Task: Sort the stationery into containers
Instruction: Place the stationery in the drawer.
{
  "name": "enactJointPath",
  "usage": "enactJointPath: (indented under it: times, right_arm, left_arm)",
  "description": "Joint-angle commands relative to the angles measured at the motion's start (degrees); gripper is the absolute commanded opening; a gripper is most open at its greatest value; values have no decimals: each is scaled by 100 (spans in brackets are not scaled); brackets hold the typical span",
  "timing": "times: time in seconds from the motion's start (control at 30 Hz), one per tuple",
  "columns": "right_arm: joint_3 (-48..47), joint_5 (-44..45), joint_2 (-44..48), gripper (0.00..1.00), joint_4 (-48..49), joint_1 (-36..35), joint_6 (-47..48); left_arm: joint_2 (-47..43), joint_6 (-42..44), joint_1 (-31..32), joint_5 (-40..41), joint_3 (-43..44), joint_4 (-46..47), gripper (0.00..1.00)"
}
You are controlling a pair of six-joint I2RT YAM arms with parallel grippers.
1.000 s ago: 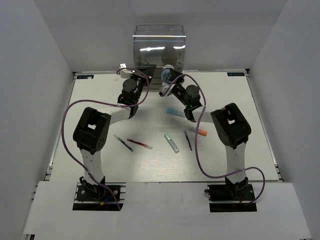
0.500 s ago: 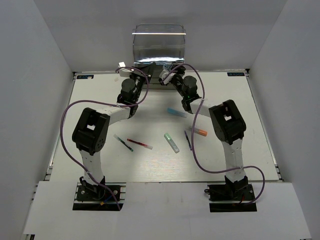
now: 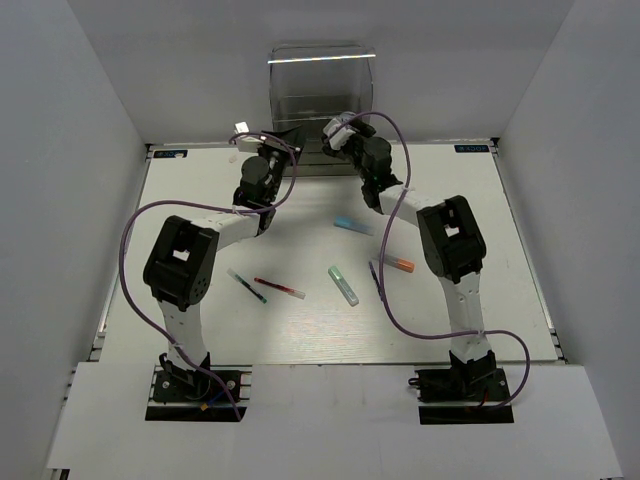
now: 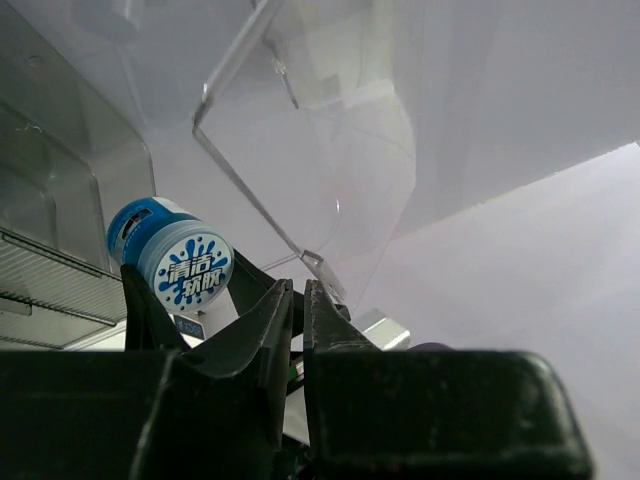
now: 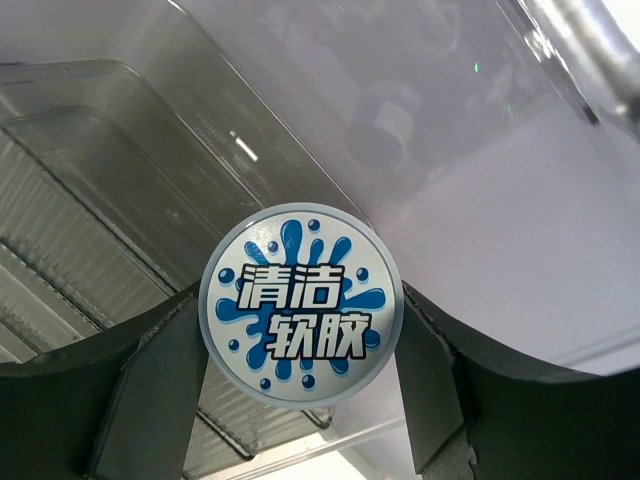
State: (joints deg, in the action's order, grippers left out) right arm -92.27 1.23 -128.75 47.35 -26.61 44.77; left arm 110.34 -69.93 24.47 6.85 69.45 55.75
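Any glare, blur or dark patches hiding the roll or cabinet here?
Top external: even light, sharp, with one glare streak along the top edge of the clear cabinet. Left wrist: the left claw is a dark, soft silhouette, yet the roll shows a readable label. Right wrist: label crisp in the right claw; bright highlight upper right.

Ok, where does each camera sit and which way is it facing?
Top external: above and behind both arms, which show whole, looking down on the table.
Left wrist: facing the cabinet close up; left gripper shut below.
Right wrist: facing the cabinet's drawers; right gripper clamps the roll.
Shared: both wrist views show roll and cabinet.
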Motion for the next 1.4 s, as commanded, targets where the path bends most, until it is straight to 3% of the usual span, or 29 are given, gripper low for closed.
enactJointPath:
  times: [0.0,0.3,0.47,0.67,0.87,1.17,1.37]
  right_arm:
    - [-353,281,16,0,-94,86,-635]
    - [-362,430,113,0,-631,77,-1375]
    - [-318,395,192,0,-719,86,-1603]
    - [-309,369,227,0,-798,68,-1700]
    - [-353,316,236,0,-894,68,-1796]
    - [-274,211,350,0,-1017,77,-1849]
    - [-248,201,403,0,-1202,68,-1981]
  left_arm:
    - [-461,15,-30,-26,297,121,0]
    - [-461,15,-30,-79,359,68,0]
    - [-584,76,-30,-140,-114,-2,1]
    - [-891,426,-30,-255,-537,-626,23]
    - [-945,568,23,-255,-643,-978,33]
    - [-242,683,-30,-255,340,-1874,46]
    - [92,884,-30,-193,1034,-1945,47]
